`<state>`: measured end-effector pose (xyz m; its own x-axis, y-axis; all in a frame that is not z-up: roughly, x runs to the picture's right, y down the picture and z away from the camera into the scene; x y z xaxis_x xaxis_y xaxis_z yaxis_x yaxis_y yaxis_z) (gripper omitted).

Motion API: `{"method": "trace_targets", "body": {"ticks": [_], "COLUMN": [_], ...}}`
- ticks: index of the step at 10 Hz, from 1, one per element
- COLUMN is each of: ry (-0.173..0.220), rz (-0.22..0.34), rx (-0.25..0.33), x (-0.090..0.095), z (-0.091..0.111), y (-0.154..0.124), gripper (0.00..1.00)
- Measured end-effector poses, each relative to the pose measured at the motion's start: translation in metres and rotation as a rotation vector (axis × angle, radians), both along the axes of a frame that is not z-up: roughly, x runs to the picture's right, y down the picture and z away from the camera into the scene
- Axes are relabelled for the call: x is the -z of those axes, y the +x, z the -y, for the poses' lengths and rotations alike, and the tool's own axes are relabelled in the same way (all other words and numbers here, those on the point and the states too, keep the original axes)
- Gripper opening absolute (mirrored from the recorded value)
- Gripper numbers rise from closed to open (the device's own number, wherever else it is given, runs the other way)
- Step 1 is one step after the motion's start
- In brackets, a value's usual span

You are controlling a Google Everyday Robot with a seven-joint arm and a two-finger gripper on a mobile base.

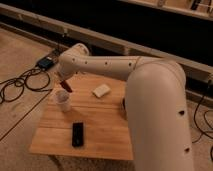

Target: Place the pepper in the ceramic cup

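A bulky white robot arm (pixel 150 90) reaches from the right foreground across the light wooden counter (pixel 105 125). Its gripper (pixel 64 84) hangs over the counter's left part, closed on the slim dark-red pepper (pixel 67 88). The pepper slants downward, its lower end right at the mouth of the small white ceramic cup (pixel 63 101); whether it touches the rim cannot be told. The cup stands upright near the counter's left edge. A pale rectangular block (pixel 101 90) lies to the cup's right, apart from it. A flat black rectangular object (pixel 77 134) lies nearer the front edge. A sliver of a black bowl (pixel 123 103) shows beside the arm. Dark cables (pixel 20 82) trail over the floor at the left.
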<state>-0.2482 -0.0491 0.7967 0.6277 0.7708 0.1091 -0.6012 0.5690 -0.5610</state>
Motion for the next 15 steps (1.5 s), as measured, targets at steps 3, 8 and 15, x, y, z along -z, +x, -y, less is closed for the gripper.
{"method": "trace_targets", "body": {"ticks": [3,8,15], "ry": [-0.005,-0.032,-0.02], "rz": [0.035,0.068,0.122], "rx": [0.013,0.023,0.034], "x": [0.002,-0.011,-0.008], "z": [-0.006,-0.028,-0.026], "y": [-0.011,-0.018,-0.038], "gripper": [0.0,0.0,0.0]}}
